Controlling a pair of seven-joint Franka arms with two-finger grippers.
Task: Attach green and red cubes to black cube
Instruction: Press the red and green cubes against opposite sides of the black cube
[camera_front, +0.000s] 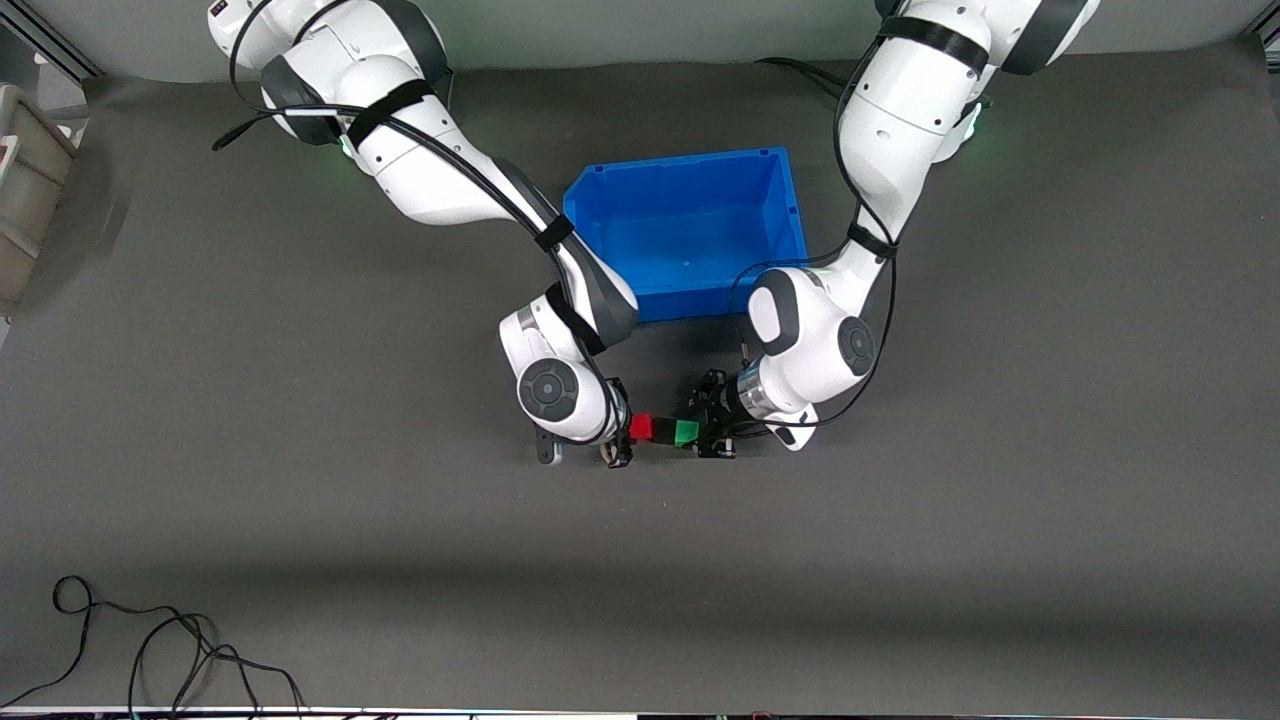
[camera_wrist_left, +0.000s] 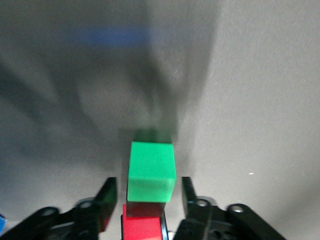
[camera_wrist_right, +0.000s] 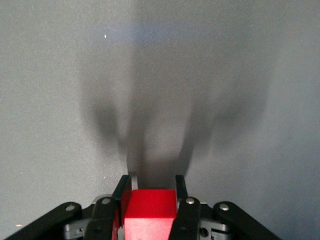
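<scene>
Right gripper (camera_front: 622, 432): clamped on small bright red cube (camera_front: 641, 428).
Left gripper (camera_front: 708, 432): fingers spread, flanking small bright green cube (camera_front: 686, 432).
Small matte black cube (camera_front: 663, 430): between both.

No readable text, labels, numbers or signs anywhere.

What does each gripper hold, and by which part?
Right gripper grips the red cube by two side faces. Left gripper is open around the joined cubes, gripping nothing.

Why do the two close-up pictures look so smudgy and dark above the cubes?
Left wrist view: the green cube is fairly sharp, while the table above it is blurred, with soft dark shadows and a faint blue smear. Right wrist view: the red cube is crisp; streaky shadows fan up from it.
</scene>
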